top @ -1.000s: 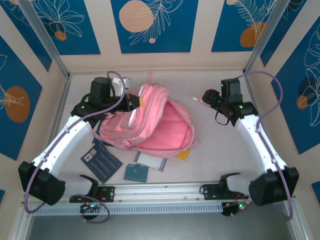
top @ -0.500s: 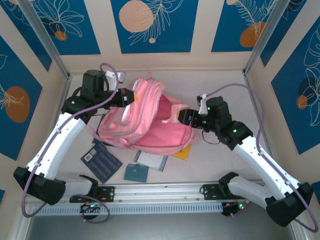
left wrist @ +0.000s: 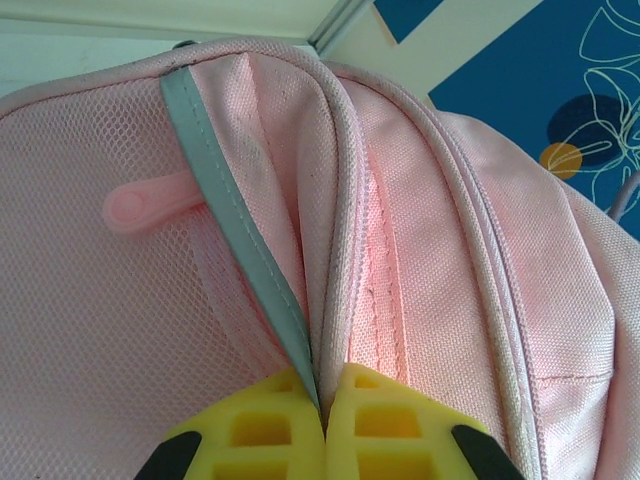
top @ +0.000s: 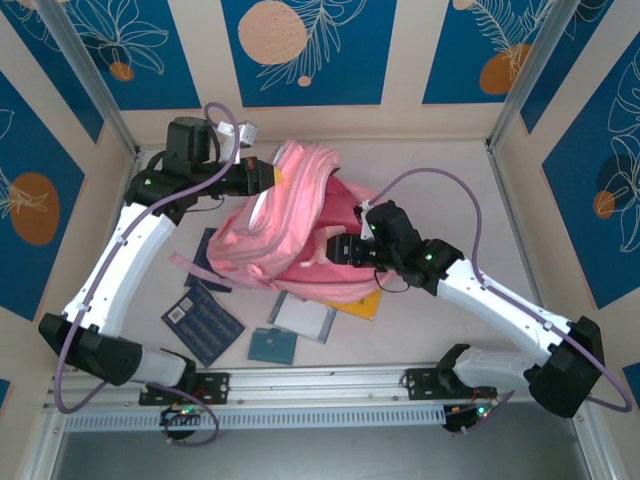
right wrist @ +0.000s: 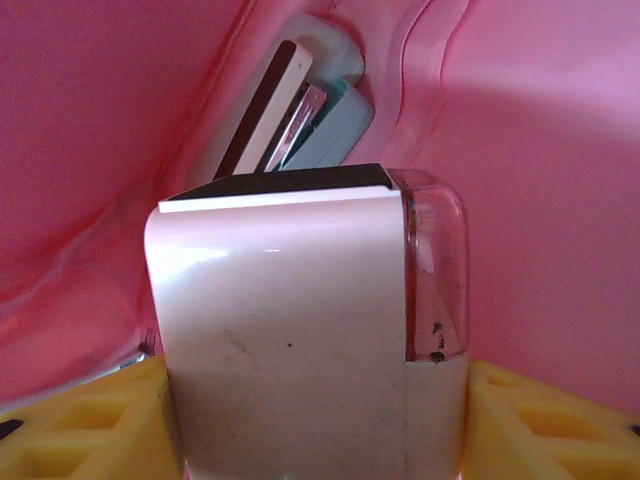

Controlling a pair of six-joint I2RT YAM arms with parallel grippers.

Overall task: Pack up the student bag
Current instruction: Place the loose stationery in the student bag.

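On the tabletop (top: pixel 440 170), the student bag (top: pixel 290 230) was held open, its rim pinched in the closed left fingers (left wrist: pixel 250 440); a pale case (right wrist: pixel 290 340), gripped by the right fingers (right wrist: pixel 80 430), had just been carried inside, so release was judged next.

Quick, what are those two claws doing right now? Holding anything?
Left gripper: closed, pinching the student bag by an edge seam.
Right gripper: closed on a pale pink box, inside the bag.
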